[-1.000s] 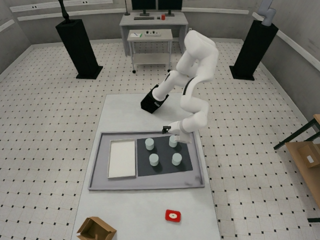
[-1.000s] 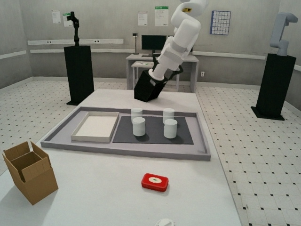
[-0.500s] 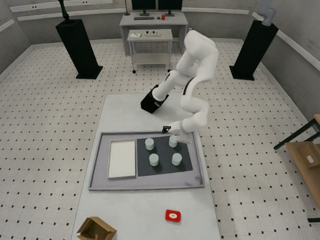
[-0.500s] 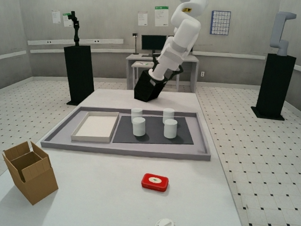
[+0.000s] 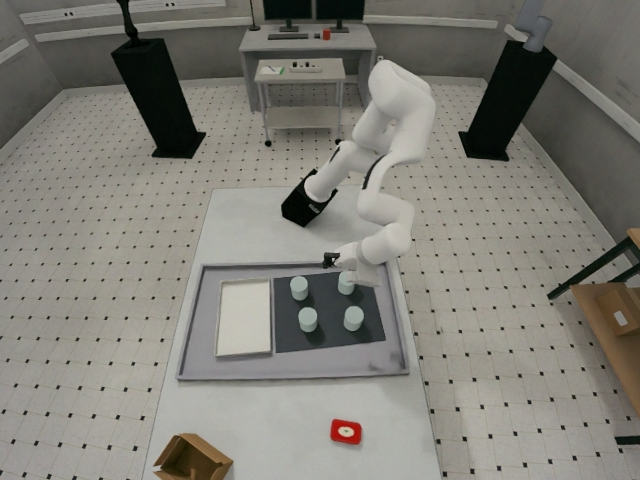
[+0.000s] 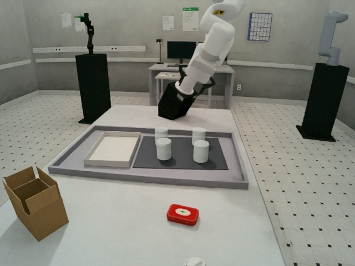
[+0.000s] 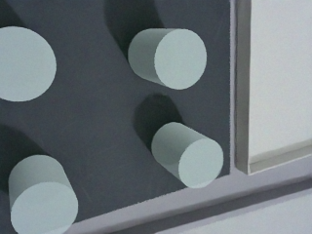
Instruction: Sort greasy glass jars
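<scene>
Four pale glass jars stand upright on the dark drying mat (image 5: 330,338) (image 6: 180,155) (image 7: 97,122): far left (image 5: 298,287) (image 6: 161,133) (image 7: 187,155), far right (image 5: 344,284) (image 6: 198,133) (image 7: 41,197), near left (image 5: 307,318) (image 6: 163,148) (image 7: 168,58) and near right (image 5: 353,317) (image 6: 201,151) (image 7: 21,63). They look alike. The white tray (image 5: 242,317) (image 6: 110,148) (image 7: 280,73) lies empty beside the mat. My gripper (image 5: 361,279) hangs high over the near right part of the mat, open and empty. Its fingers do not show in the wrist view.
Mat and tray sit inside a wide grey rimmed board (image 5: 289,373) (image 6: 143,178) (image 7: 195,207). A red tin (image 5: 345,431) (image 6: 182,214) and an open cardboard box (image 5: 191,457) (image 6: 34,200) stand near the table's front. The arm's black base (image 5: 305,206) (image 6: 172,106) is behind the board.
</scene>
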### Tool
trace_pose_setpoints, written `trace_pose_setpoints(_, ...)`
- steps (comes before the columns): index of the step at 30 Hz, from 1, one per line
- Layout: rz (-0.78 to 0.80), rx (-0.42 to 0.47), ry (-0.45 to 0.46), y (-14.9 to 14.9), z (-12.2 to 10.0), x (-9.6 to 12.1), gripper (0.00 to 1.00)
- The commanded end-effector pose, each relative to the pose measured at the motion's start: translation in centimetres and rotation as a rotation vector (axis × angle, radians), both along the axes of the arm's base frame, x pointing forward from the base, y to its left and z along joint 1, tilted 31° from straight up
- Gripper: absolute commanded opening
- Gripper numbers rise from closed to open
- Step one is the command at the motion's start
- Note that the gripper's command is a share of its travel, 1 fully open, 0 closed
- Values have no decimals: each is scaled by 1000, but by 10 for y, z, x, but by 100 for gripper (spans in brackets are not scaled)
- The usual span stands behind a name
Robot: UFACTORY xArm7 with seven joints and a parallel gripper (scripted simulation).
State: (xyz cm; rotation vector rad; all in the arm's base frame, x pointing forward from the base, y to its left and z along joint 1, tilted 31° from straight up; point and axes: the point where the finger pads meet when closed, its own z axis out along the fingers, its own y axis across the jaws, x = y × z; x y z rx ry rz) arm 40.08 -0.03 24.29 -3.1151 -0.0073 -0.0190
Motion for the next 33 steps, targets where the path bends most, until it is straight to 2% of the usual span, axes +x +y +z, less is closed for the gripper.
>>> trace_pose_setpoints(1, 4, 37, -26, -2, -6, 3, 100)
trace_pose_setpoints(5, 14, 101, -65, -4, -19, 7, 100)
trace_pose_setpoints(33, 49, 357, -220, -13, -71, 23, 100)
